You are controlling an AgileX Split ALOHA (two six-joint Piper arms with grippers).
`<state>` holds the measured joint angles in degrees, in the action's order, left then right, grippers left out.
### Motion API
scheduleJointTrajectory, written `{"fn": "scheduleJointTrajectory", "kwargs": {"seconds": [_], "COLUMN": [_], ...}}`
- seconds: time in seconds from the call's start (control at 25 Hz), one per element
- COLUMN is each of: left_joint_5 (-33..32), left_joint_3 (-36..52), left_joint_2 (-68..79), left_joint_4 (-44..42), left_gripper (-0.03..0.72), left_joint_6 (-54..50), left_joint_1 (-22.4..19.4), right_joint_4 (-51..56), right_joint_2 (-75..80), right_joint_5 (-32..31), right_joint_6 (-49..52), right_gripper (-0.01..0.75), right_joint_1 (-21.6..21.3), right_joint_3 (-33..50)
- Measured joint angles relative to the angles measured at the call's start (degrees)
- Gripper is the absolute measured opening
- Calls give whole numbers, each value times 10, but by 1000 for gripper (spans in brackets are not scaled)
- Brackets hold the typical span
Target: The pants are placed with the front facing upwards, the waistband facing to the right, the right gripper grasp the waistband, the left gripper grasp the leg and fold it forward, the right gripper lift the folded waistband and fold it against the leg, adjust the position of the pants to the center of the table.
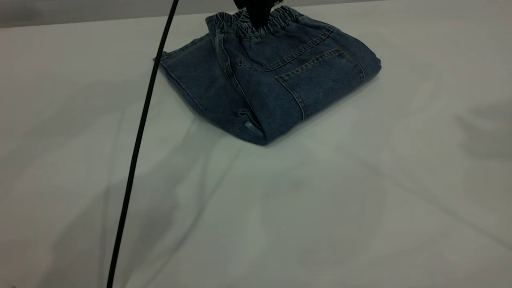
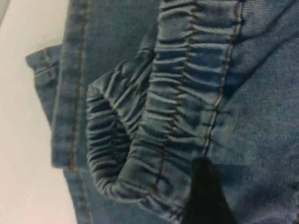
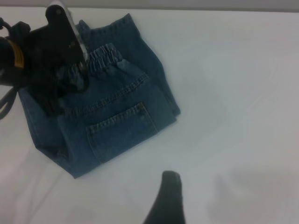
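The left gripper (image 1: 258, 16) is down on the waistband (image 1: 256, 24) of the folded pants (image 1: 272, 76) at the table's (image 1: 280, 208) far side; its grip cannot be told. The right gripper (image 3: 168, 200) hangs clear of them, over bare table, state also unclear.

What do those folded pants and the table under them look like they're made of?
The pants look like blue denim: woven twill texture, faded patches, tan stitching around a patch pocket. The waistband appears to be elastic, gathered into tight puckered rows. The table is smooth, matte and pale; whether laminate or painted board, I cannot tell.
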<state>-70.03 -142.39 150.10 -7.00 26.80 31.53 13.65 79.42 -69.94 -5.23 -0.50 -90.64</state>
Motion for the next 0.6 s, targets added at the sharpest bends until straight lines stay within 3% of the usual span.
{"fn": "scheduleJointTrajectory", "kwargs": {"seconds": [0.4,0.6], "left_joint_5": [2,1], "left_joint_3": [0,0], "left_joint_2": [1,17], "left_joint_4": [75,33], "left_gripper": [418,418], "left_joint_6": [-2,14], "left_joint_1": [0,-1], "right_joint_4": [0,0], "right_joint_2": [0,0], "right_joint_5": [0,0], "right_joint_6": [0,0], "right_gripper": [584,584], "right_joint_1": [0,0], "right_joint_3": [0,0]}}
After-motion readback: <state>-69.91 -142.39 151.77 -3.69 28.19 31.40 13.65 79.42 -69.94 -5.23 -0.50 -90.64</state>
